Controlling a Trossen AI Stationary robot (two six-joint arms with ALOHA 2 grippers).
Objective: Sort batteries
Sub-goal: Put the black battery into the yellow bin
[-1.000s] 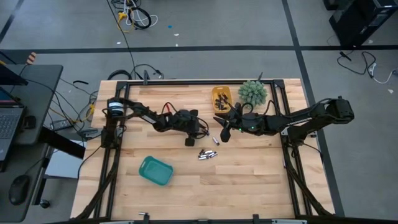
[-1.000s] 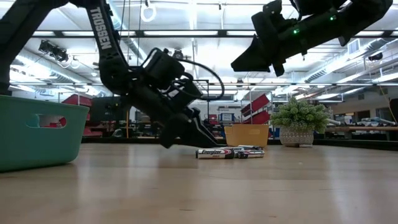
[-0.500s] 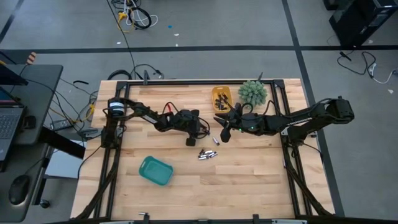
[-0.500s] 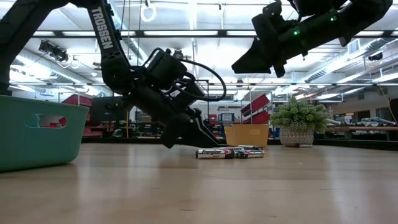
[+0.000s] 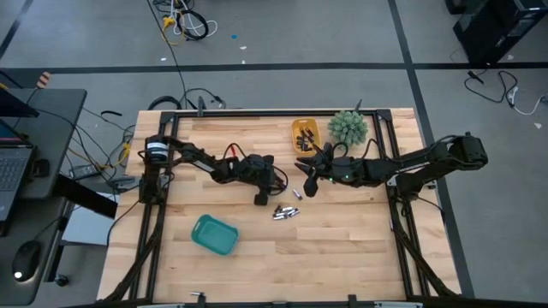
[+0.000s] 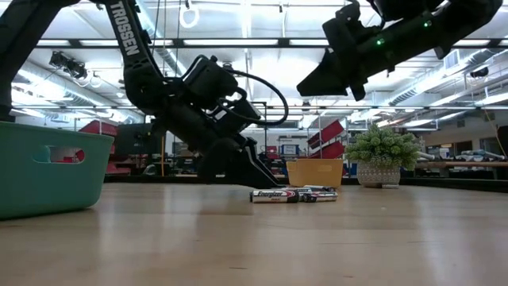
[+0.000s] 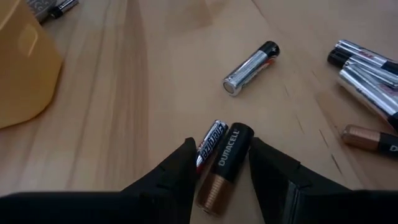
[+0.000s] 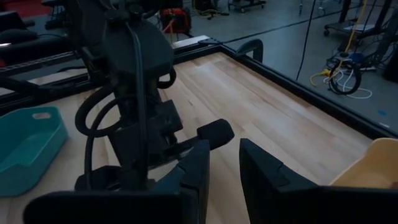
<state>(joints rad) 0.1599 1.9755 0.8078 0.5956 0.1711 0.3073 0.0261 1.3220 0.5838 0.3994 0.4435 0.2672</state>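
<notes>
Looking down, the left gripper (image 5: 261,198) sits low beside the battery cluster (image 5: 286,211); the right gripper (image 5: 310,183) hovers, narrowly open, empty. Left wrist view: fingers (image 7: 171,177) straddle a Duracell battery (image 7: 224,167) and slimmer cell (image 7: 209,143).

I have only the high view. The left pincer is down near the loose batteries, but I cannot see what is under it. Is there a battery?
Observer: Yes. The left wrist view shows the left pincer straddling two batteries that lie side by side on the table: a black-and-copper Duracell and a thinner cell with a silver, black and red label.
Operator: Does it grip them already?
Observer: I cannot tell. The low view shows only that it is down at the table surface, and nothing is lifted.
Operator: And the right pincer?
Observer: In the low view the right pincer hangs high above the table. Its own wrist view shows it open and empty.
</notes>
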